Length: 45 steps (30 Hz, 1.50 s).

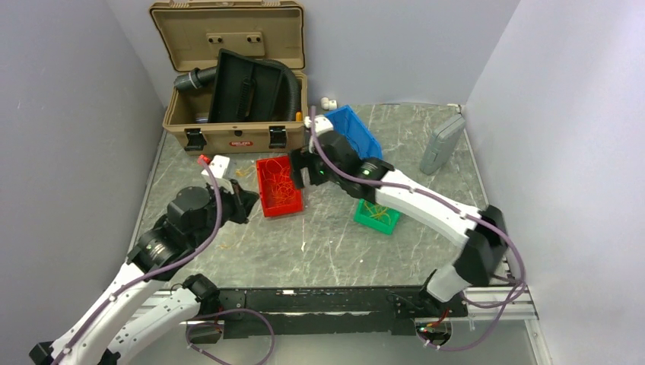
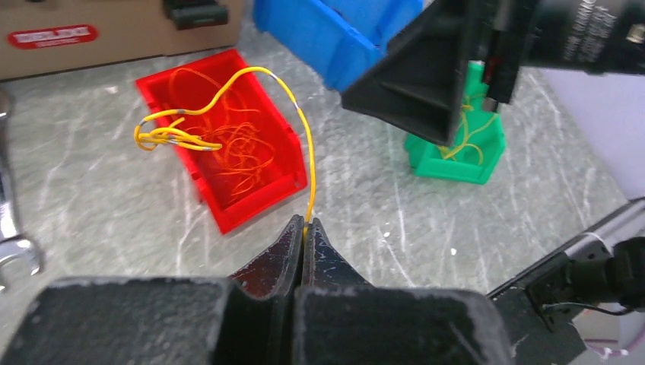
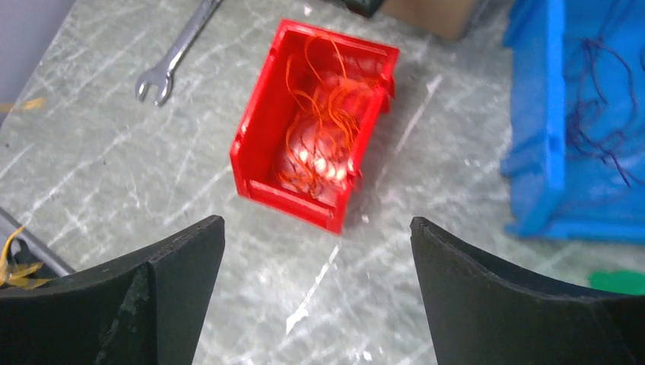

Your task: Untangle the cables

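Left tool [image 2: 304, 228], just left of the red bin [image 2: 260, 204], closed on the lower end of a yellow cable [image 2: 310, 152]. The strand rises from the pinch, arches over the bin and ends in a knotted loop at the bin's rim. Green bin [image 2: 456, 167], right of the red bin, holds yellow strands. Orange cables [image 3: 319, 141] lie tangled inside the red bin, which stands on the counter [image 3: 99, 167]. Right tool [image 3: 316, 224], jaws spread wide and holding nothing, hangs near the bin's right side. Wrench [image 3: 171, 57] lies on the counter left of the red bin. Blue bin [image 3: 532, 114], behind and right of the red bin, holds dark strands. Tan case [image 1: 217, 137], lid up, stands behind the red bin with a black hose [image 1: 295, 87] in it.
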Each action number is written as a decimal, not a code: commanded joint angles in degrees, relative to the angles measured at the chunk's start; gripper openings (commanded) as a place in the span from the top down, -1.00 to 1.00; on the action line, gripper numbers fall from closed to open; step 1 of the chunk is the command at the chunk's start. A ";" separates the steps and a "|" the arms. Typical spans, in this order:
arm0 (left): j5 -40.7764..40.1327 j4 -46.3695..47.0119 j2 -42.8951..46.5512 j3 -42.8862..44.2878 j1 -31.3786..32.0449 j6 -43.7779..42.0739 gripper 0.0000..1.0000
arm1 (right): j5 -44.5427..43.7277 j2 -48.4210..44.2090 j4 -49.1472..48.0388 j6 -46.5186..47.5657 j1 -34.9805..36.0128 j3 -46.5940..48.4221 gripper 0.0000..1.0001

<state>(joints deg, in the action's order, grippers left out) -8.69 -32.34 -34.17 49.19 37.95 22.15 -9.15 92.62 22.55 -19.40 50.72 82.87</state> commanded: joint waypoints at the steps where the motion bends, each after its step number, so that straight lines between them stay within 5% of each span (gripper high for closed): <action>1: 9.72 11.50 -3.45 -3.29 -0.08 3.59 1.00 | -3.49 -11.82 -1.86 -2.33 0.01 -9.81 -0.88; 9: 22.03 29.50 -14.71 -8.82 1.87 9.58 0.98 | -5.68 -30.80 2.75 -6.53 -0.18 -25.18 -0.88; 11: 22.00 30.52 -17.51 -7.95 3.40 9.65 0.61 | -5.52 -34.26 4.46 -7.43 -0.19 -27.16 -0.89; 14: 20.01 27.34 -20.74 -5.28 5.37 8.49 -0.41 | -3.70 -37.43 5.75 -8.53 -0.19 -29.30 -0.91; 17: 16.12 21.32 -21.44 -3.24 6.16 7.16 -0.96 | -2.32 -36.34 7.74 -10.37 -0.14 -29.21 -0.99; 29: 4.69 4.90 -9.32 -4.83 -0.33 6.92 -0.99 | -3.55 -20.53 -2.61 -24.52 7.56 -30.05 -1.00; 39: 6.03 -1.33 -0.17 -10.82 -2.65 12.84 -0.99 | -0.12 -4.22 -10.43 -14.88 8.96 -24.22 -1.00; 45: 3.89 -4.81 3.04 -10.14 -2.89 11.72 -0.99 | -0.47 2.78 -15.77 -20.30 9.24 -24.00 -0.93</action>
<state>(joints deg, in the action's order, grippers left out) -3.09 -35.16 -32.80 37.93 35.42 33.69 -9.91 92.51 13.52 -36.62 59.70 57.32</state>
